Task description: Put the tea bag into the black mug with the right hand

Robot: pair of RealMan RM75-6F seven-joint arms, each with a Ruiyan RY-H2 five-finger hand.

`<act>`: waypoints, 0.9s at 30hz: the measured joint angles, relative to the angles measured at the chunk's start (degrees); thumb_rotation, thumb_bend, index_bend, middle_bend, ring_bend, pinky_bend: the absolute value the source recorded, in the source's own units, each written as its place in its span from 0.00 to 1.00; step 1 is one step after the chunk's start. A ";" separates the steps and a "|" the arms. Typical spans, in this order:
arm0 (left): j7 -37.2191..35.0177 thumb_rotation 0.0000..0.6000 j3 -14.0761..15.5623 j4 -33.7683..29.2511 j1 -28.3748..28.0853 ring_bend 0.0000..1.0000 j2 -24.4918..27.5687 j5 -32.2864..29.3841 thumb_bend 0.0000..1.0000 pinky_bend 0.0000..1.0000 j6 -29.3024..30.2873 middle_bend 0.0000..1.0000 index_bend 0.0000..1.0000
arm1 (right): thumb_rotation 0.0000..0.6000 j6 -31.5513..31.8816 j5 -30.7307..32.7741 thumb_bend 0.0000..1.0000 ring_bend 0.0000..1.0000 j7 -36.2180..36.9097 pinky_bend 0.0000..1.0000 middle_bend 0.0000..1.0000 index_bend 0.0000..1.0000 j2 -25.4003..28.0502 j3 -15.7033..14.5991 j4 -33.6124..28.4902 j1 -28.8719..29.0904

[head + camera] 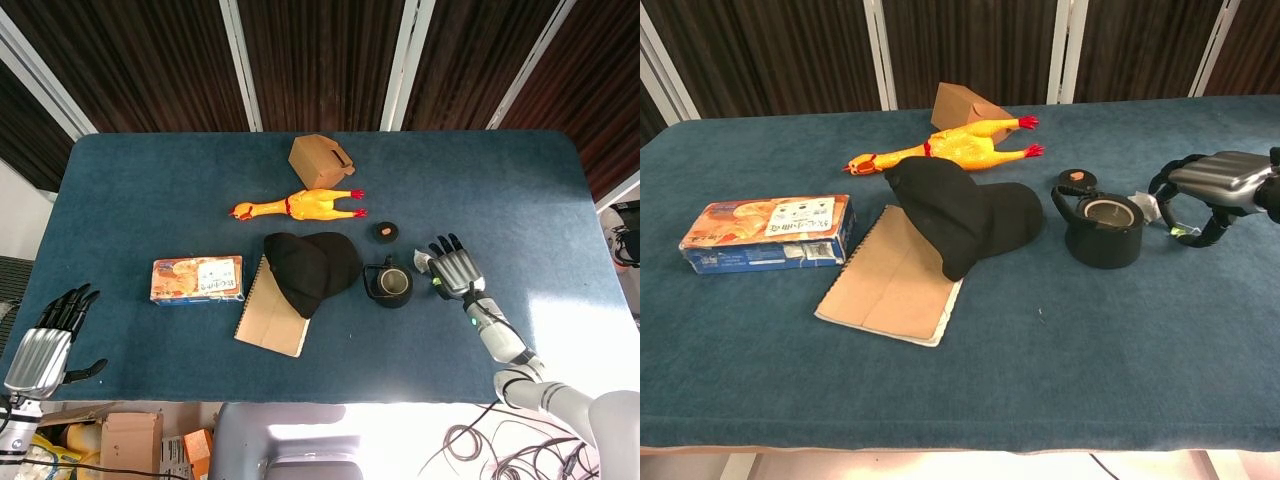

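The black mug [392, 284] [1103, 231] stands right of the table's middle, handle toward the black cap. Just right of it, a white tea bag [422, 262] [1146, 207] lies on the blue cloth, with a small green tag [1180, 232] nearby. My right hand [457, 269] [1214, 180] rests on the table just right of the tea bag, fingers spread and curved down, tips close to it; I see no grip. My left hand [45, 340] hangs off the table's near left corner, fingers apart, holding nothing.
A black cap [310, 265] lies partly on a brown notebook [270, 320] left of the mug. A small dark lid [385, 232] sits behind the mug. A rubber chicken [300, 206], a cardboard box [320, 160] and a snack box [197, 278] lie further left.
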 measured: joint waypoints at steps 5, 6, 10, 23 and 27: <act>-0.01 1.00 0.00 -0.01 -0.02 0.00 -0.03 -0.02 0.06 0.12 -0.06 0.01 0.02 | 1.00 0.14 0.10 0.26 0.00 0.14 0.00 0.14 0.56 0.29 0.09 -0.10 -0.13; -0.04 1.00 -0.02 0.02 -0.04 0.00 -0.02 -0.02 0.06 0.12 -0.07 0.01 0.02 | 1.00 0.17 0.07 0.26 0.00 0.23 0.00 0.14 0.56 0.37 0.08 -0.14 -0.15; -0.07 1.00 0.00 0.04 -0.03 0.00 -0.03 0.04 0.06 0.12 -0.03 0.01 0.02 | 1.00 0.64 -0.16 0.26 0.00 0.60 0.00 0.14 0.56 0.93 0.18 -0.89 -0.23; 0.01 1.00 0.09 -0.04 -0.04 0.00 -0.03 0.15 0.06 0.12 -0.09 0.01 0.02 | 1.00 7.53 -2.04 0.26 0.00 3.62 0.00 0.14 0.56 8.64 2.59 -12.62 -1.26; 0.12 1.00 0.10 -0.03 -0.13 0.00 -0.11 0.12 0.06 0.12 -0.29 0.01 0.02 | 1.00 10.13 -2.49 0.26 0.00 4.10 0.00 0.14 0.56 12.34 3.83 -18.19 -1.70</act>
